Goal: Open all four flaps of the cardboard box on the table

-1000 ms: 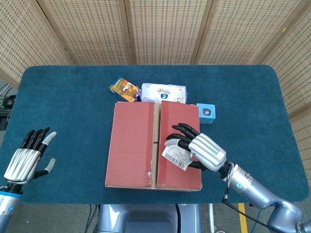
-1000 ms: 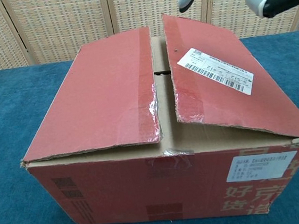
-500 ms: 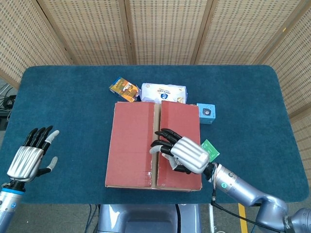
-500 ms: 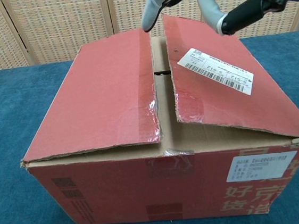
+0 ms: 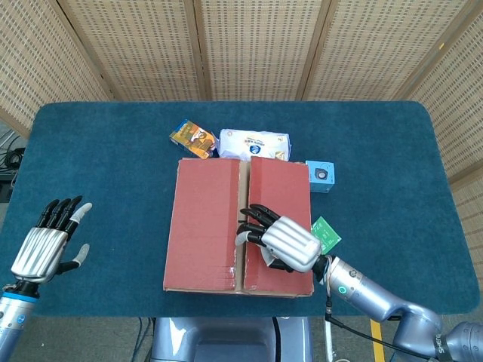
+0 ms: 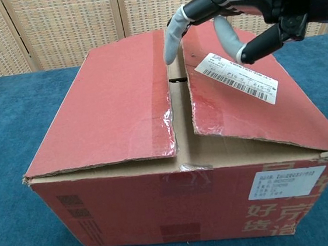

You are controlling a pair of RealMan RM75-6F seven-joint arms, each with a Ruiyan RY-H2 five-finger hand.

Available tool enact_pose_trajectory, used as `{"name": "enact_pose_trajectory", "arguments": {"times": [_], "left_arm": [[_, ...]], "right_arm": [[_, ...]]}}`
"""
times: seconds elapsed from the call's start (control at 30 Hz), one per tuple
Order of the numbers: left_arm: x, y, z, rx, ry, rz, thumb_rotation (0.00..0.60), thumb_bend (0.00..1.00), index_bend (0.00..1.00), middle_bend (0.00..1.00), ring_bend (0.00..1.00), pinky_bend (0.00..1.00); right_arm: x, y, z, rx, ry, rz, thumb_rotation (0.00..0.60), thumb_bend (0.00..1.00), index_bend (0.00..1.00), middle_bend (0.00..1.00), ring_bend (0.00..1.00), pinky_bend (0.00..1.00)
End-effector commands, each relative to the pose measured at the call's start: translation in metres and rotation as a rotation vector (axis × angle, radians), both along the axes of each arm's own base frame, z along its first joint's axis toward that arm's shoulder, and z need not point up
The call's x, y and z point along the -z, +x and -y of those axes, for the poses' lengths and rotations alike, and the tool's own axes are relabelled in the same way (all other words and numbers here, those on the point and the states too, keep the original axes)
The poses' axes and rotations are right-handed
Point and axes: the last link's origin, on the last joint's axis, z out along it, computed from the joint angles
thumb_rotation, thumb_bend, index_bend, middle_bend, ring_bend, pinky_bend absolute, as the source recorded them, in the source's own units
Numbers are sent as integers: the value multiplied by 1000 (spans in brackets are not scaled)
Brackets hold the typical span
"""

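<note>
Mid-frame on the table (image 5: 90, 136): cardboard box (image 6: 178, 204), all flaps not yet opened, right hand (image 5: 285, 243) empty, fingers spread and dipping into the centre seam, seemingly to hook the right flap (image 6: 249, 99); lower left, left hand (image 5: 45, 245) open, idle.

My right hand (image 5: 283, 243) covers the white label on the right flap (image 5: 279, 192) in the head view — only the chest view shows it, and its print is too small to read. In the chest view the hand (image 6: 246, 8) is cut off at the top and right edges. The cardboard box (image 6: 179, 215) hides the items behind it there. My left hand (image 5: 47, 245) sits at the lower left of the head view — its forearm runs off the bottom edge.
</note>
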Motion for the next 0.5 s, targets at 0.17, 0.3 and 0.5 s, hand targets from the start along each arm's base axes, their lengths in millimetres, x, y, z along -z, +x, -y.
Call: {"name": "enact_pose_trajectory", "arguments": {"times": [0.17, 0.3, 0.5], "left_arm": [[1, 1, 0, -4, -4, 3, 512, 442, 67, 0, 0, 0], [1, 1, 0, -8, -8, 8, 514, 443, 67, 0, 0, 0], [2, -1, -1, -13, -14, 13, 514, 442, 68, 0, 0, 0]], "right_arm": [[3, 1, -1, -7, -2, -10, 600, 1000, 316, 283, 0, 18], [6, 1, 0, -8, -2, -22, 600, 1000, 316, 283, 0, 18], [9, 2, 1, -12, -3, -29, 600, 1000, 323, 283, 0, 18]]}}
